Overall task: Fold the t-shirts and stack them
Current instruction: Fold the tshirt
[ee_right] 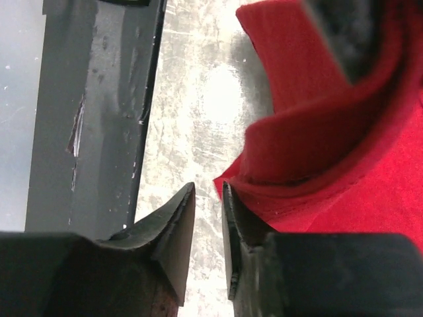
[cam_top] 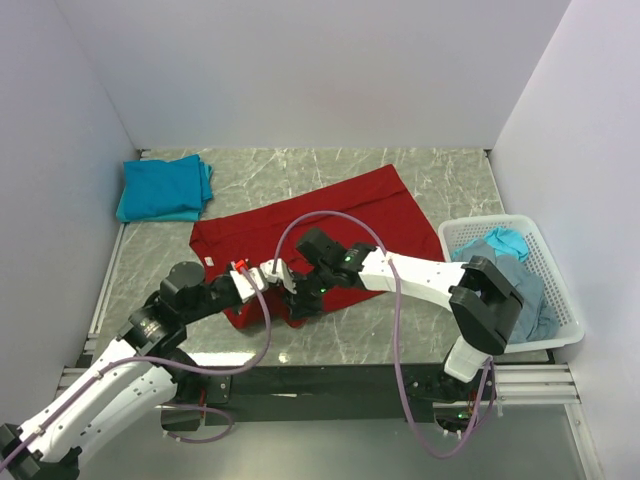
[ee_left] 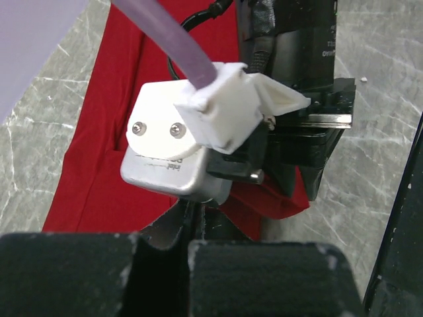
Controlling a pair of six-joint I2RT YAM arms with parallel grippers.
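The bright red t-shirt (cam_top: 330, 215) lies spread across the middle of the table, with a bunched fold at its near edge. My right gripper (cam_top: 300, 305) is low at that near edge. In the right wrist view the right gripper (ee_right: 209, 198) is slightly open with only bare table between its jaws, and the shirt's folded corner (ee_right: 344, 152) lies against the outside of the right finger. My left gripper (cam_top: 283, 278) is just beside it over the shirt. In the left wrist view the left gripper (ee_left: 195, 218) looks shut, with no cloth visible in it, and the red shirt (ee_left: 112, 152) lies below.
A folded teal t-shirt stack (cam_top: 165, 188) sits at the back left. The white lattice basket (cam_top: 540, 222) at the right holds a teal shirt (cam_top: 505, 242) and a grey-blue shirt (cam_top: 535, 300). The right wrist's camera housing (ee_left: 192, 145) is close in front of my left fingers.
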